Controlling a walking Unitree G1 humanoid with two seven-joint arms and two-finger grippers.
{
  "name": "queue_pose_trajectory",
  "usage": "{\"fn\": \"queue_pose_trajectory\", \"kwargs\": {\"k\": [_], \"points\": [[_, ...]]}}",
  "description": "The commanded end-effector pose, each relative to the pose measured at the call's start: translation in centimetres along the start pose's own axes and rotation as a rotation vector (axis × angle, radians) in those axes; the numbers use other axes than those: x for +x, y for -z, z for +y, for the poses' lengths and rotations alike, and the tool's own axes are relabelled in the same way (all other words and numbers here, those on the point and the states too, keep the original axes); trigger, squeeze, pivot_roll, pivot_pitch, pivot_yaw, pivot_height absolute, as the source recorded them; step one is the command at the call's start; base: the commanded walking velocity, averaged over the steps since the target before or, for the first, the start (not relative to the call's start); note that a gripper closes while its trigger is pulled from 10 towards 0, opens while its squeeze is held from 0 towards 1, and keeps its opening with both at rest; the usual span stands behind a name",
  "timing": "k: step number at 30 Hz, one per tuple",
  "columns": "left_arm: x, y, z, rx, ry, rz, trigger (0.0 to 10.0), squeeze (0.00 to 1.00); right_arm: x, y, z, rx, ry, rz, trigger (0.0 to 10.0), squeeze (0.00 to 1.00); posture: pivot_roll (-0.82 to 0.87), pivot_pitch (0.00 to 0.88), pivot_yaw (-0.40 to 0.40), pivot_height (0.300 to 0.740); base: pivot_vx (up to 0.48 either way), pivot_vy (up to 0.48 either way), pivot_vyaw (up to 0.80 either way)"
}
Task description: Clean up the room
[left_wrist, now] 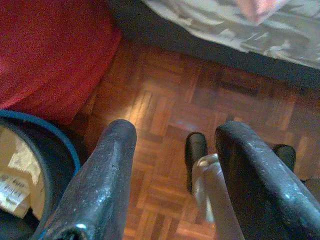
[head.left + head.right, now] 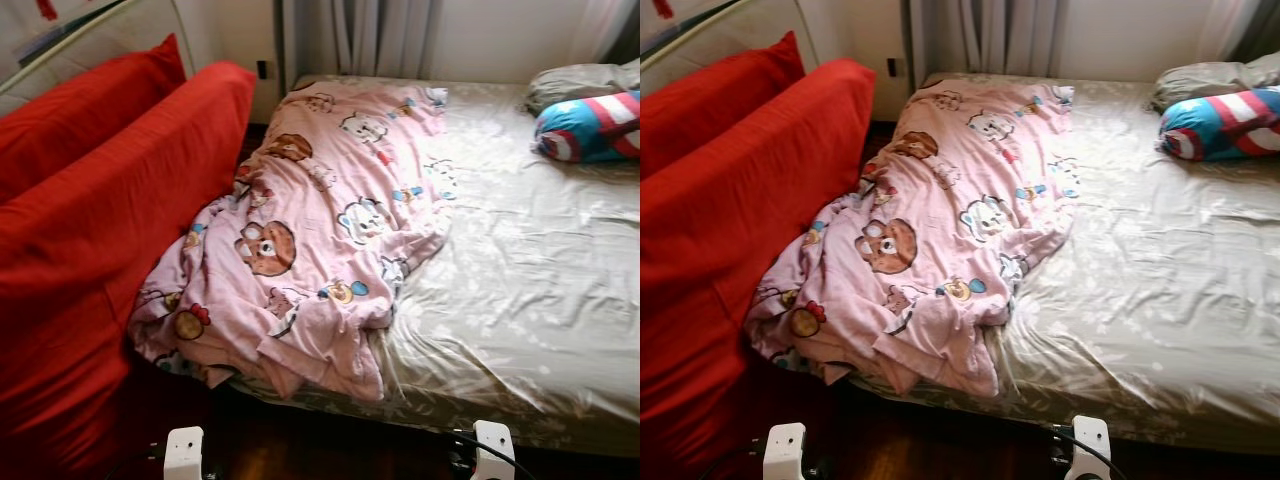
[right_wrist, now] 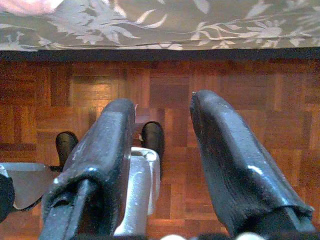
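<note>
A pink cartoon-print blanket (image 2: 310, 230) lies crumpled along the left half of the bed (image 2: 530, 270), one corner hanging over the near edge. The bed has a beige floral sheet. Two pillows sit at the far right: a blue, red and white one (image 2: 590, 128) and a grey one (image 2: 580, 82) behind it. Both arms hang low over the parquet floor. In the left wrist view my left gripper (image 1: 175, 145) is open and holds nothing. My right gripper (image 3: 162, 125) is likewise open with nothing between its fingers, just in front of the bed's skirt (image 3: 165, 25).
Big red cushions (image 2: 90, 220) lean against the bed's left side. A blue-rimmed bin (image 1: 30, 165) with paper inside stands on the floor by the left gripper. Curtains (image 2: 370, 35) hang behind the bed. My black feet (image 2: 185, 452) stand on dark parquet (image 1: 165, 100).
</note>
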State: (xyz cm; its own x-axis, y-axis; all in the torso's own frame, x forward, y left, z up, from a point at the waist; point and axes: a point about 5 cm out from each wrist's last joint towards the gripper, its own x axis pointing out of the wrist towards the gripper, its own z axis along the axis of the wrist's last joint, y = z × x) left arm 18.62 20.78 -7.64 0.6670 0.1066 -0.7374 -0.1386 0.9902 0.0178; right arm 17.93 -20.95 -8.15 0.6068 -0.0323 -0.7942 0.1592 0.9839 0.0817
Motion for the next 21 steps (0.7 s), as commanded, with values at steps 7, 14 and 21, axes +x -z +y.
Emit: {"fn": "queue_pose_trajectory", "kwargs": {"k": [7,14,21], "points": [[-0.14,0.6,-0.09,0.011,0.001,0.02,10.0,0.0,-0.16,0.48,-0.45,0.006,0.016,0.015,10.0,0.0,-0.03,0.099,0.012,0.74,0.0,0.0,0.0],[-0.2,0.74,0.0,0.013,0.003,0.022,10.0,0.0,-0.17,0.52,-0.46,0.004,0.017,0.016,10.0,0.0,-0.03,0.088,0.013,0.74,0.0,0.0,0.0],[-0.12,0.45,-0.28,0.003,0.006,0.007,10.0,0.0,-0.16,0.43,-0.5,0.01,0.022,0.011,10.0,0.0,-0.02,0.124,0.009,0.74,0.0,0.0,0.0]]}}
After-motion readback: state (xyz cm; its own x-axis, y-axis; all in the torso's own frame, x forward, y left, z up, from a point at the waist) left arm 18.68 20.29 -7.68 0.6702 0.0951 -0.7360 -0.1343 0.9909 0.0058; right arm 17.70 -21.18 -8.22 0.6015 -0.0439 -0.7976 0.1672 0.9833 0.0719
